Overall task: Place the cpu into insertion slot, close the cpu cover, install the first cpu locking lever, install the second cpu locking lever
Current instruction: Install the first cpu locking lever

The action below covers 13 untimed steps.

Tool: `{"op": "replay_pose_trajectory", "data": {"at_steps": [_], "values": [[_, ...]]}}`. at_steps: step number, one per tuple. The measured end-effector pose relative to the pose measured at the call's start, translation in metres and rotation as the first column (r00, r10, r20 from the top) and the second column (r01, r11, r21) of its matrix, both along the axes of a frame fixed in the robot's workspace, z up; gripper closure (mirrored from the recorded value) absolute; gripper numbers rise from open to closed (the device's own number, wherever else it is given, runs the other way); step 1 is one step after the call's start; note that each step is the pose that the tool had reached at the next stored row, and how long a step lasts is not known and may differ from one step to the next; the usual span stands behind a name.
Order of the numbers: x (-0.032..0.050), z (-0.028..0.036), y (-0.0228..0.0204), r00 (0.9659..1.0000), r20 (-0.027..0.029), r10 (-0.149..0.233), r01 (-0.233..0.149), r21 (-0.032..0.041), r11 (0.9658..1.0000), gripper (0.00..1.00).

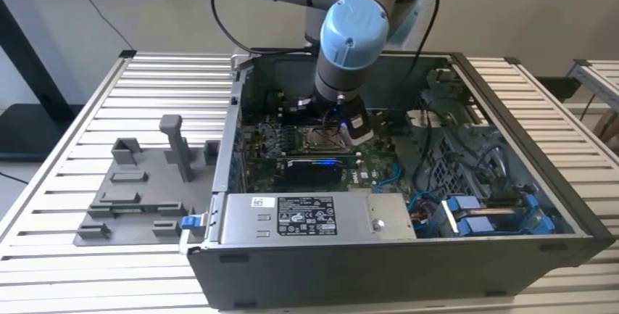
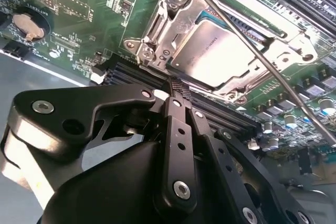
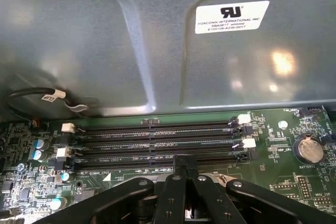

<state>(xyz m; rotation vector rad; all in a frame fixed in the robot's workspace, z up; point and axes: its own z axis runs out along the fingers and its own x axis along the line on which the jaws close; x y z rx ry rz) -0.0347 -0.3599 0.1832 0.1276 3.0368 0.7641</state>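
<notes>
Right, the silver-tan flat square cpu (image 2: 223, 51) is already seated in the metallic-rimmed square insertion slot (image 2: 157, 30), upper centre-right of the second wrist view, and the thin silver metal cpu cover (image 2: 181, 17) lies down flat around it, chip top showing through its window. In the exterior view the socket sits mid-frame on the green circuit board (image 1: 363, 156) inside the dark grey open computer case (image 1: 387, 256), directly under the arm's wrist. The black linkage gripper (image 2: 177, 85) has its fingers pressed together with nothing between them, tip resting at the socket's near edge just beside the black memory slots (image 3: 157, 142). One thin steel wire locking lever (image 2: 262, 61) runs diagonally across the cover from upper centre to lower right; from this angle it looks raised off the frame, not latched. My read: we're on the first lever. To do it well, push with the closed fingertip on the rod itself, low and steady, then sideways under its hook. Risk is the tip skating off the thin wire onto board components.
</notes>
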Motion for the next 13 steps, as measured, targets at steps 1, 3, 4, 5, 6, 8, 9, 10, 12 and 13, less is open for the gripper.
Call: {"op": "replay_pose_trajectory", "data": {"at_steps": [1,3,4,5,6,8,9,10,12,13], "values": [[0.0003,-0.0002,0.0,1.0,0.0,0.0,0.0,-0.0001,1.0,0.89],[0.0008,-0.0005,0.0,1.0,-0.0001,0.0,0.0,-0.0002,1.0,0.89],[0.0013,-0.0006,0.0,1.0,0.0,0.0,0.0,-0.0001,1.0,0.89],[0.0019,-0.0007,0.0,1.0,-0.0001,0.0,0.0,-0.0001,1.0,0.89],[0.0023,-0.0007,0.0,1.0,0.0,0.0,0.0,0.0,1.0,0.89],[0.003,-0.0008,0.0001,1.0,0.0,0.0,0.0,0.0,1.0,0.89],[0.0033,-0.0008,0.0002,1.0,0.0001,0.0,0.0,0.0001,1.0,0.89],[0.0034,-0.0009,0.0002,1.0,0.0001,0.0,0.0,0.0001,1.0,0.89],[0.0036,-0.0012,0.0002,1.0,-0.0002,0.0,0.0,-0.0002,1.0,0.89],[0.0041,-0.0013,0.0001,1.0,-0.0003,0.0,0.0,-0.0003,1.0,0.89]]}}
